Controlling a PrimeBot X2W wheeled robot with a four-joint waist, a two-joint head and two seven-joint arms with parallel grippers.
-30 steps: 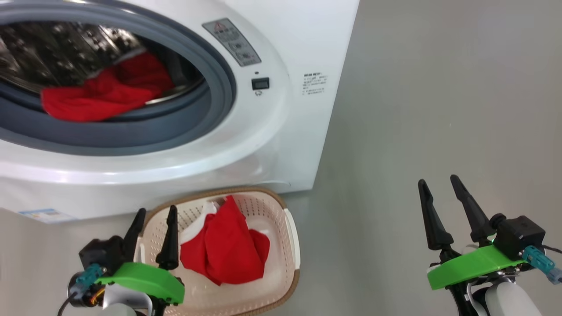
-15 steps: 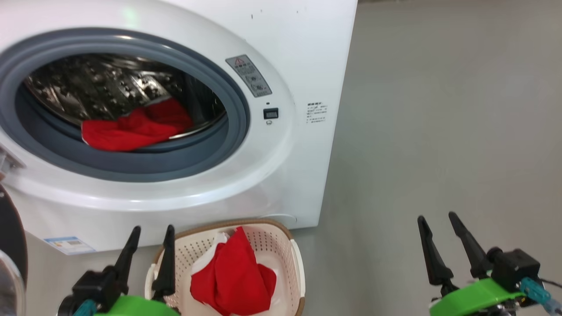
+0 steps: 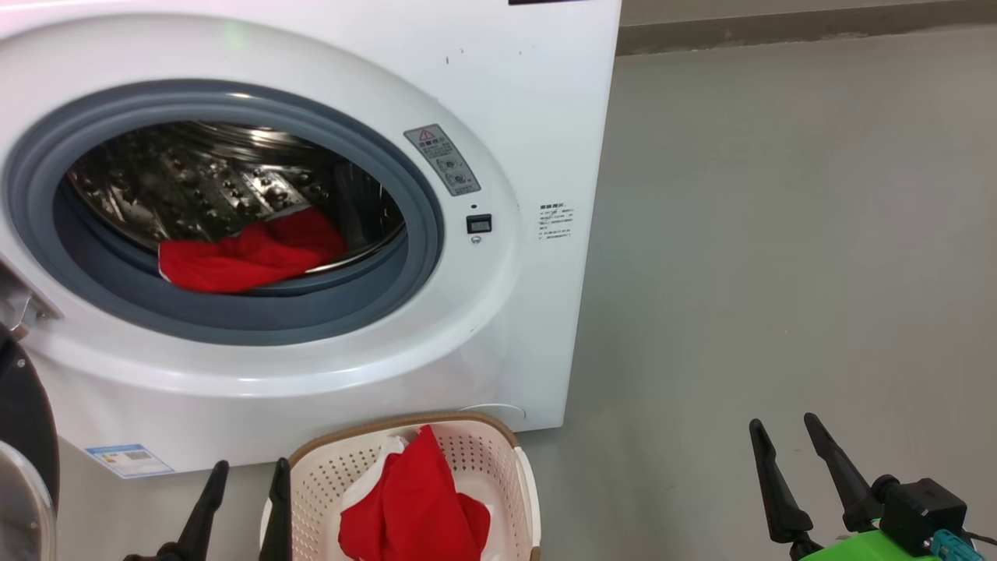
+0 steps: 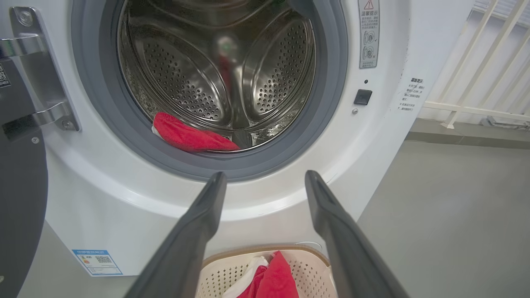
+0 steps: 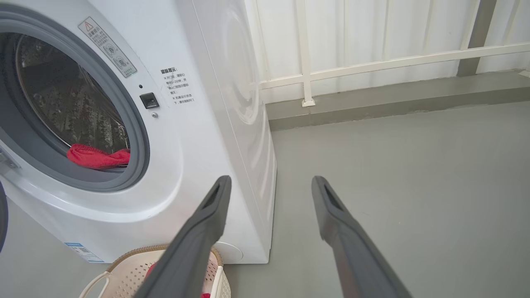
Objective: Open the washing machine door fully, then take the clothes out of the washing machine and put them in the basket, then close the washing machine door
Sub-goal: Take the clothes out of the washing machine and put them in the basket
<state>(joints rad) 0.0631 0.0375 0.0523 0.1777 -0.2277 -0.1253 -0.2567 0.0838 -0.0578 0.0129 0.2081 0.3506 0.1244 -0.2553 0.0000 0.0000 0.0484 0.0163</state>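
Observation:
The white washing machine (image 3: 498, 101) stands with its door (image 3: 19, 436) swung wide to the left, its black rim at the left edge. Red clothes (image 3: 245, 257) lie at the drum's front lip, also in the left wrist view (image 4: 186, 135) and the right wrist view (image 5: 97, 156). More red and white clothes (image 3: 413, 506) lie in the cream basket (image 3: 487, 456) on the floor below the opening. My left gripper (image 3: 245, 471) is open and empty just left of the basket. My right gripper (image 3: 783, 425) is open and empty over bare floor at the lower right.
Grey floor (image 3: 779, 234) stretches to the right of the machine. A white railing (image 5: 372, 62) on a low kerb runs behind it. The door hinge (image 4: 37, 74) sits at the left of the opening.
The head camera has tilted up, so the machine, the basket and both grippers sit lower in the picture. Both grippers stay open and empty.

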